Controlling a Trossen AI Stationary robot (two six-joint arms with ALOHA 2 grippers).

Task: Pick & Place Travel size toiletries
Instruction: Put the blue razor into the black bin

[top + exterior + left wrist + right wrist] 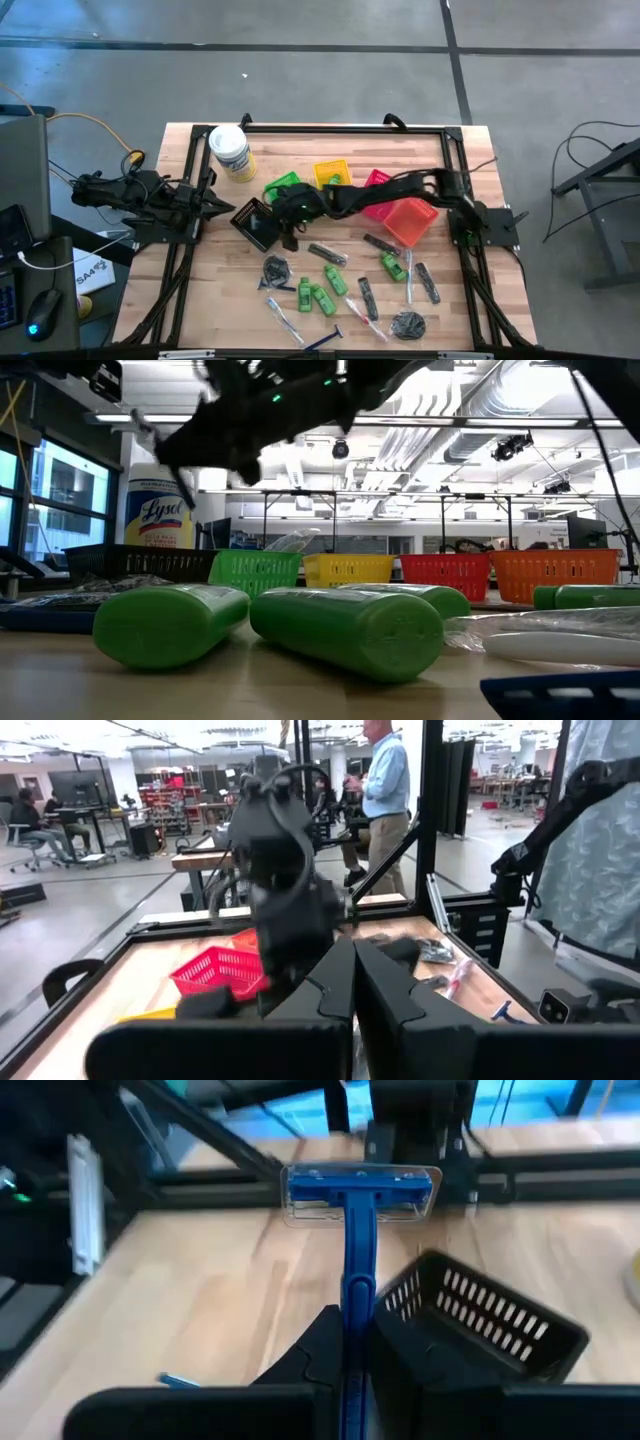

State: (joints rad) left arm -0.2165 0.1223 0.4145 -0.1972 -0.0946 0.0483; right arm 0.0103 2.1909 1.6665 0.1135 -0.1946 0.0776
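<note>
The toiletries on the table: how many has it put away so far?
At least one put away: a green bottle is in the yellow basket. The right gripper holds a blue razor beside the black basket. The left gripper waits shut at the table's left edge. Green bottles, combs and coiled bundles still lie on the table.

Glossy blue plastic razor [358, 1230], wooden table [230, 1290]

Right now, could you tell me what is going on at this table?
The right gripper is shut on a blue-handled razor, holding it above the table beside the black basket. The left gripper waits shut at the table's left edge. Green bottles and other toiletries lie loose on the table.
</note>
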